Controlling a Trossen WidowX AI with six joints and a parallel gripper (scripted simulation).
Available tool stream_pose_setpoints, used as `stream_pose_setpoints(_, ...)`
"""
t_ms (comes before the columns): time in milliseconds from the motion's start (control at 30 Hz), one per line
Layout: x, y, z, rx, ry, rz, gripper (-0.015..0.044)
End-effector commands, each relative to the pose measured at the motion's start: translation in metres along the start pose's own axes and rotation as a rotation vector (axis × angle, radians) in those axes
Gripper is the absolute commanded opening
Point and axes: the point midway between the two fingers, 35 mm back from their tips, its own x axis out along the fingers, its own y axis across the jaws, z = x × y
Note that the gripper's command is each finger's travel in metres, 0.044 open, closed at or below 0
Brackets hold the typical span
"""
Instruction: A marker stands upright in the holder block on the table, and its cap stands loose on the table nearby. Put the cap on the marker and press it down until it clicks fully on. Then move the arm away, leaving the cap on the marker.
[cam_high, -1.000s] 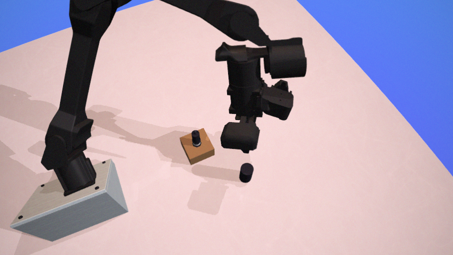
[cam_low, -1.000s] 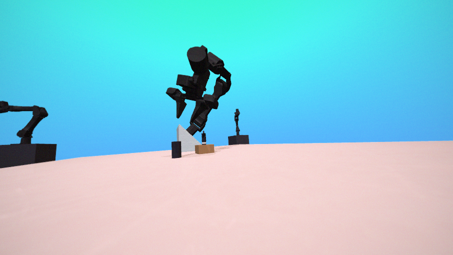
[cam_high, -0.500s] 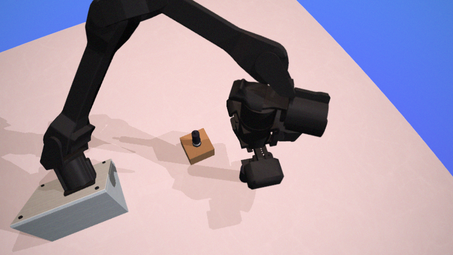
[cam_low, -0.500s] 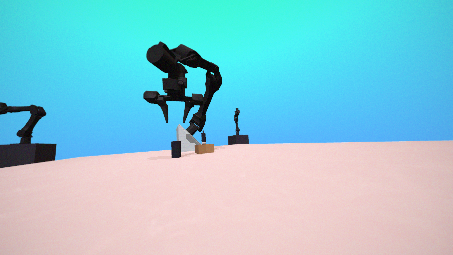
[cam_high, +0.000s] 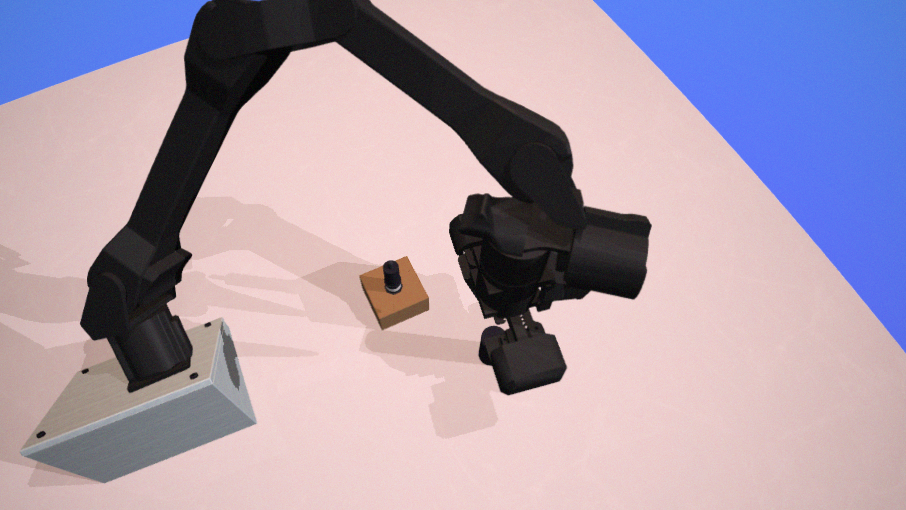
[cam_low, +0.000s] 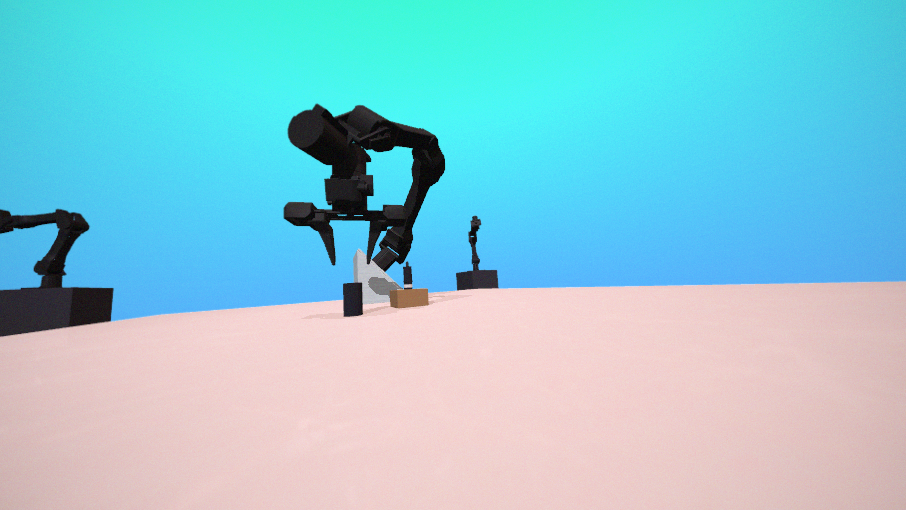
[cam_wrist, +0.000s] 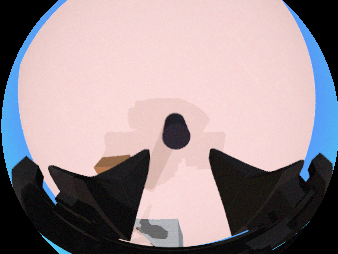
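Note:
The dark cap (cam_high: 484, 348) (cam_low: 352, 299) (cam_wrist: 176, 136) stands upright and loose on the table. My gripper (cam_low: 351, 263) (cam_wrist: 180, 154) is open and empty, pointing down above the cap. In the exterior view its fingertips are a little higher than the cap's top. In the top view the fingertips are hidden behind the gripper body, which also partly covers the cap. The black marker (cam_high: 392, 273) (cam_low: 407, 276) stands upright, tip up, in the orange-brown holder block (cam_high: 405, 302) (cam_low: 408, 298) (cam_wrist: 111, 163). In the wrist view the left finger covers part of the block, and the marker does not show.
The grey wedge-shaped base (cam_high: 145, 421) (cam_low: 361, 275) (cam_wrist: 172, 228) of the arm stands beyond the holder block from the cap. In the exterior view, another arm stands on a dark box (cam_low: 34, 310) at the left, and one more on a dark box (cam_low: 476, 280) in the background.

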Motion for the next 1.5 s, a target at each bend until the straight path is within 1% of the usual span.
stream_pose_setpoints(0,0.011,0.000,0.001,0.002,-0.010,0.004,0.0254)
stream_pose_setpoints(1300,0.069,0.002,0.001,0.002,-0.010,0.007,0.0254)
stream_pose_setpoints(1433,0.069,0.002,0.001,0.002,-0.010,0.007,0.0149)
stream_pose_setpoints(1467,0.069,0.002,0.001,0.002,-0.010,0.007,0.0142)
